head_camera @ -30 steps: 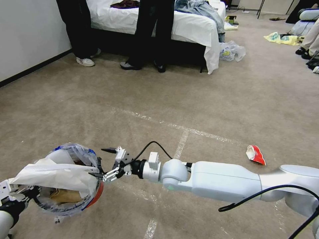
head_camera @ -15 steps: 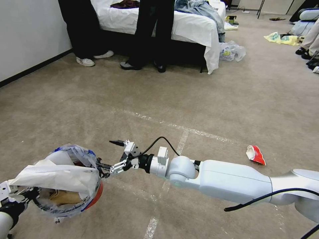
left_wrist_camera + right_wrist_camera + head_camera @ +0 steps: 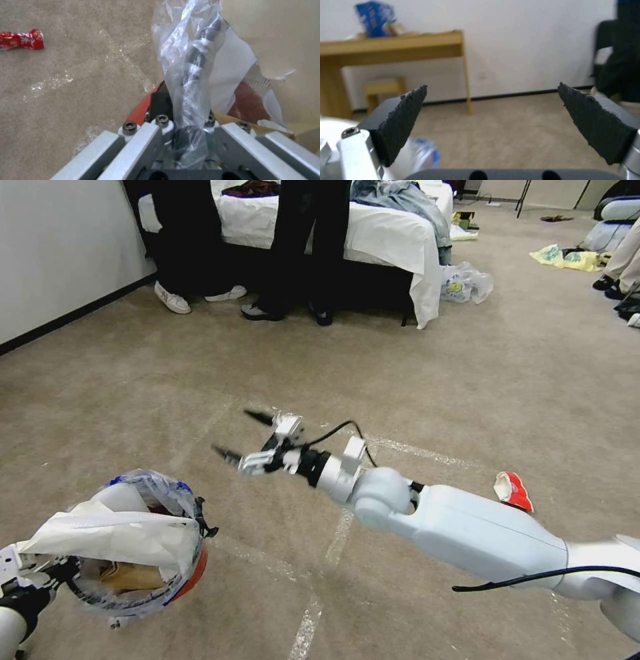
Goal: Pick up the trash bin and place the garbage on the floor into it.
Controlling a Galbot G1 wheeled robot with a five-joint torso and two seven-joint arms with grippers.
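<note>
Holding the trash bin [image 3: 133, 543] on the floor [image 3: 413, 380], left gripper [image 3: 186, 125] fingers clamped on its rim per wrist view, right gripper [image 3: 243, 437] fingers apart mid-air; next calls for reaching the red wrapper [image 3: 513, 491]

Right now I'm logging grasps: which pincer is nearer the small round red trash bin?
Left. The left pincer is clamped on the small round red trash bin's bag-lined rim; the right pincer hangs open beyond it, apart.

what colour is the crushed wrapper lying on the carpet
Red with a white inside, clearest in the head view: the wrapper beside the right arm.
</note>
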